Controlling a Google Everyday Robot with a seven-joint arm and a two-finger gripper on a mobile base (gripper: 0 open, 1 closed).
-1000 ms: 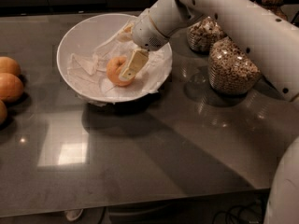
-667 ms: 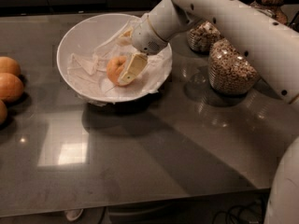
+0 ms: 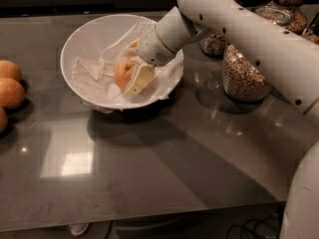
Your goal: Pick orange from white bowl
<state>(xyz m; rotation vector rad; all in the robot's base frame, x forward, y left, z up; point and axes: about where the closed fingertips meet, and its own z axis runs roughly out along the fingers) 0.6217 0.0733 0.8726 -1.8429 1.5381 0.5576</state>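
The orange (image 3: 121,72) lies inside the white bowl (image 3: 89,34), on its wrinkled white lining, right of the bowl's middle. My gripper (image 3: 132,68) reaches down into the bowl from the upper right on the white arm. It is open at the orange. One cream fingertip (image 3: 140,78) lies against the fruit's right front side. The other finger is in view above and beyond the fruit. The orange sits low in the bowl, near the lining.
Three other oranges (image 3: 10,92) lie at the table's left edge. Glass cereal jars (image 3: 241,76) stand right of the bowl, with more jars (image 3: 214,44) behind them. The dark glossy table (image 3: 164,173) stretches toward the front edge.
The gripper has shifted slightly down within the bowl. The bowl and the other fruits have not moved.
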